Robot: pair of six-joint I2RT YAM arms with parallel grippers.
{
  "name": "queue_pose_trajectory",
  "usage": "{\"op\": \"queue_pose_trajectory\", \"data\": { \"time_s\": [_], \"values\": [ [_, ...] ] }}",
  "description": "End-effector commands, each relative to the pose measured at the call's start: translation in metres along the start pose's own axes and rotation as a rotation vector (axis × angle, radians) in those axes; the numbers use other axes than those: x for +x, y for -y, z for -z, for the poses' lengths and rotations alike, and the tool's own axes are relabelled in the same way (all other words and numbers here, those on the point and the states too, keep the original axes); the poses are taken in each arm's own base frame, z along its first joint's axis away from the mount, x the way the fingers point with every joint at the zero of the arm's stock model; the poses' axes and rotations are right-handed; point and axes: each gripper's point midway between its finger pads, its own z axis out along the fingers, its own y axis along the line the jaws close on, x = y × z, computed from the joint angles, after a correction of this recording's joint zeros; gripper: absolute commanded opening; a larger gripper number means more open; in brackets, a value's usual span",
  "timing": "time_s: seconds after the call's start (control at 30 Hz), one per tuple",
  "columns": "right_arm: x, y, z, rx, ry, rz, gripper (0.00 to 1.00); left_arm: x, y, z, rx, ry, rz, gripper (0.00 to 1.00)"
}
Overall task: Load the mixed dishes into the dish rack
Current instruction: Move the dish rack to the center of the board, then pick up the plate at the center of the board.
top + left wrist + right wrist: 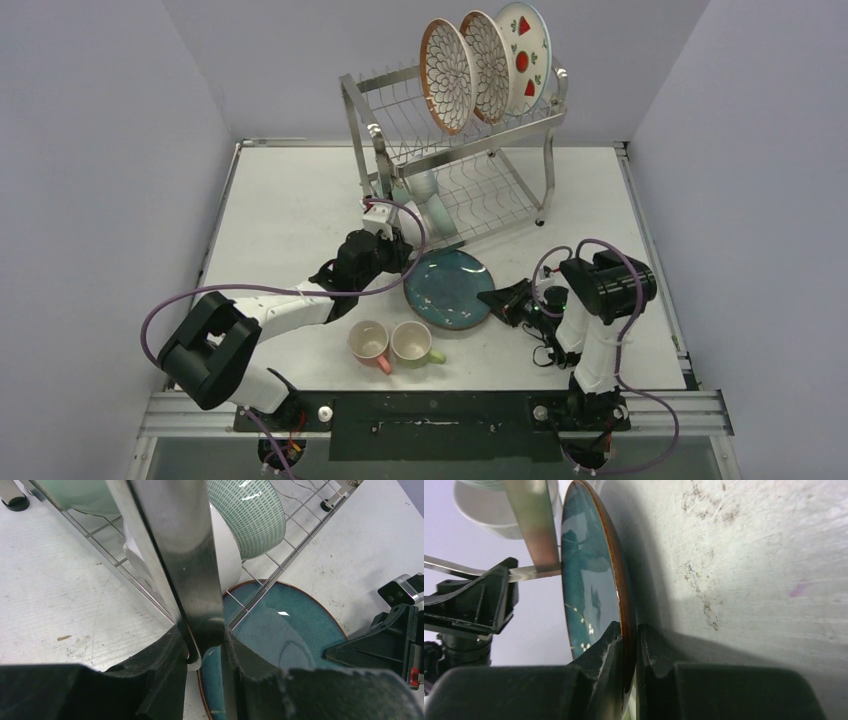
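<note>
The left gripper (403, 260) is mid-desk at the near-left foot of the dish rack (470, 145), its fingers closed on the rack's metal bar. They do not pinch the teal plate. Near the front edge, the pink mug (368, 343) and green mug (412, 343) stand side by side. Three plates (487, 65) stand upright in the rack at the far edge. The right gripper (630, 650) is clamped on the teal plate's right rim.

Teal plate (449, 288), thin brown rim
</note>
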Motion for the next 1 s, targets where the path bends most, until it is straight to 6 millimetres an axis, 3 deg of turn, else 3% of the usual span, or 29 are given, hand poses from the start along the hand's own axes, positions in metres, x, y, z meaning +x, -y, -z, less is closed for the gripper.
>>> {"op": "queue_pose_trajectory", "data": {
  "time_s": [0.0,0.23,0.43,0.77,0.97],
  "values": [
    [0.019,0.065,0.008,0.198,-0.025,-0.089,0.0,-0.002,0.04,0.007,0.148,-0.02,0.054,0.0],
    [0.014,0.057,0.012,0.186,-0.007,-0.036,0.0,0.001,0.038,0.007,0.139,-0.024,0.049,0.0],
    [0.017,0.062,0.015,0.196,-0.011,-0.03,0.0,-0.001,0.036,0.007,0.124,-0.028,0.043,0.12],
    [0.021,0.064,0.029,0.233,-0.009,-0.011,0.0,-0.008,0.032,0.011,0.098,-0.019,0.032,0.38],
    [0.015,0.057,0.039,0.314,0.003,0.092,0.0,-0.011,0.026,0.015,0.067,-0.019,0.026,0.66]
  ]
}}
